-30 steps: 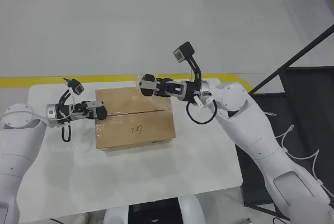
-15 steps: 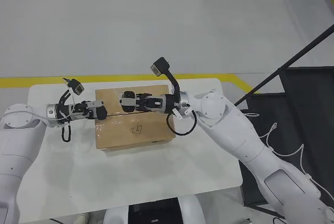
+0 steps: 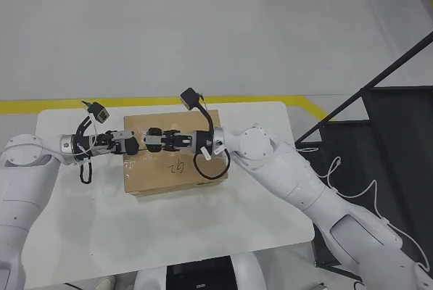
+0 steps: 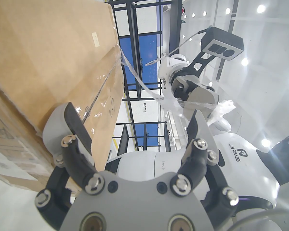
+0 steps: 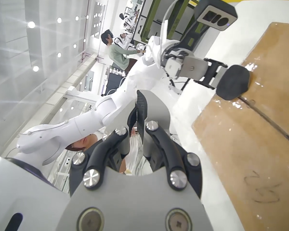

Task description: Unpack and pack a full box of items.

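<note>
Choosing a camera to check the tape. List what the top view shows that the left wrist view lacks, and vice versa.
Top view: the yellow floor line and the table on all sides of the box. Left wrist view: a tape strip stretching from the box seam to the right hand. Both: box, right hand, open left hand.

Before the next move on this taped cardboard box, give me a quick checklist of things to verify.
1. Left tool open at the box top edge: ok.
2. Right tool shut on the tape strip: ok.
3. Tape strip fully off the box: not ok, one end clings at its edge.
4. Flaps free to lift: cannot tell.
5. Box flat on the table: ok.
</note>
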Robot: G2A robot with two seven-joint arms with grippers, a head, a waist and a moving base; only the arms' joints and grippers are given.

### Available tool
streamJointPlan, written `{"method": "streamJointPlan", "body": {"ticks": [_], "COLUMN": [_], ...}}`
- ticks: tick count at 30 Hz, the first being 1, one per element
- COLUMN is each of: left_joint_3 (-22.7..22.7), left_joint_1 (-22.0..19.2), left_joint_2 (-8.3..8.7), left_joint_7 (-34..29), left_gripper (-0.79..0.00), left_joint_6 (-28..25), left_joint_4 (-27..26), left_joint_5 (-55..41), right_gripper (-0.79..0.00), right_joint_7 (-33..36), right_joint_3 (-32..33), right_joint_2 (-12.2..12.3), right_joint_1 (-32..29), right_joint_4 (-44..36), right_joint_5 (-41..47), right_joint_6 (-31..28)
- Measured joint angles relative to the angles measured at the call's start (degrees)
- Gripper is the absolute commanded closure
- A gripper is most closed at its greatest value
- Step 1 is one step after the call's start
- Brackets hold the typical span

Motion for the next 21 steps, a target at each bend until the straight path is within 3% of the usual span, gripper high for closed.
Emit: {"method": "streamJointPlan", "body": {"ticks": [11, 15, 21], "left_joint_3": [-0.32, -3.62, -7.78], "left_joint_1": [0.14, 1.72, 5.35], "left_joint_2": [0.07, 1.13, 2.78], "left_joint_7": [0.48, 4.89, 6.41], "left_gripper": [-0.785, -0.785, -0.785], "left_joint_6": [-0.06, -0.44, 1.63], "left_joint_4": [-0.14, -2.14, -6.05], "left_joint_5": [0.19, 1.49, 3.74], "right_gripper": [0.0, 0.0, 0.0], "right_joint_7": [-4.25, -6.6, -8.24], "right_joint_3": [0.15, -0.56, 0.58], "right_joint_2": [-1.13, -1.99, -2.32], "right_joint_1": [-0.21, 0.32, -0.03], "right_joint_4": [2.53, 2.93, 3.21], "right_joint_5": [-6.28, -7.85, -9.77], "right_joint_6": [-0.41, 0.09, -1.16]}}
